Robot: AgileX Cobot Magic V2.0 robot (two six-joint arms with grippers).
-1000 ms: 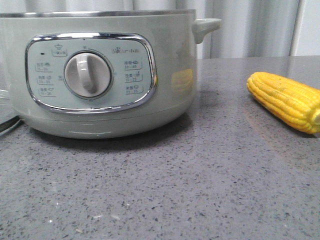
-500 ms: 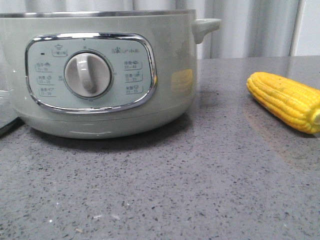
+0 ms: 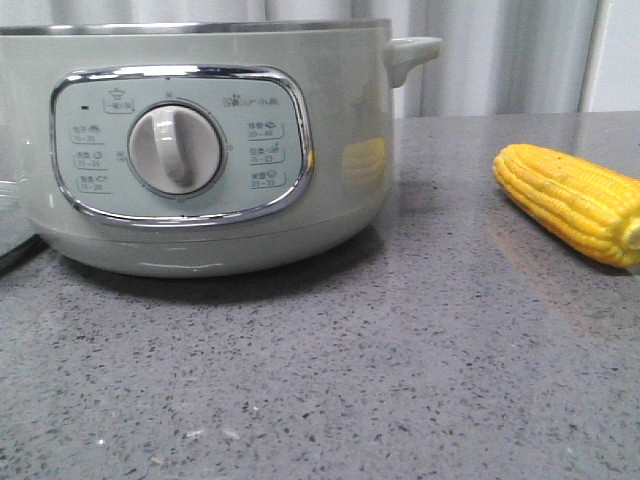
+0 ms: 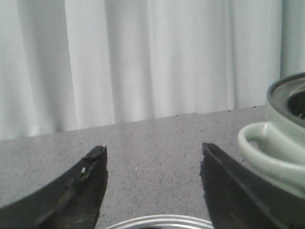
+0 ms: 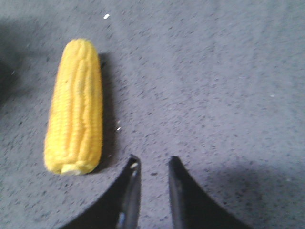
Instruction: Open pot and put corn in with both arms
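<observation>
- Sage-green enamel is covering the large round electric pot (image 3: 200, 150), which is sitting on the speckled grey stone-look countertop (image 3: 350, 380) with a thin steel rim running around its top edge.
- A chrome-framed control panel (image 3: 180, 145) is facing the front camera, carrying a smooth cream dial (image 3: 176, 150) with a raised grip bar and small printed labels around it.
- A small looped handle (image 3: 410, 55) in the same pale green is sticking out from the pot's upper right side; the glossy wall below it is mirroring a yellow patch.
- The bright yellow corn cob (image 3: 570, 203), tapered at one end and ribbed with neat kernel rows, is lying flat on the countertop well to the right of the pot, not touching it.
- The left gripper (image 4: 152, 157) is hanging beside the pot's rim and handle with its two dark, matte, curved fingers (image 4: 86, 186) spread wide and clasping nothing; a curved metallic edge (image 4: 159, 222) is showing just beneath them, too cropped to identify.
- The right gripper (image 5: 151, 164) is hovering over bare countertop just beside the blunt end of the corn, its black pointed fingers (image 5: 126, 191) drawn close with only a narrow gap between them and nothing gripped.
- Pale pleated curtains (image 4: 143, 57) are hanging behind the pot.
</observation>
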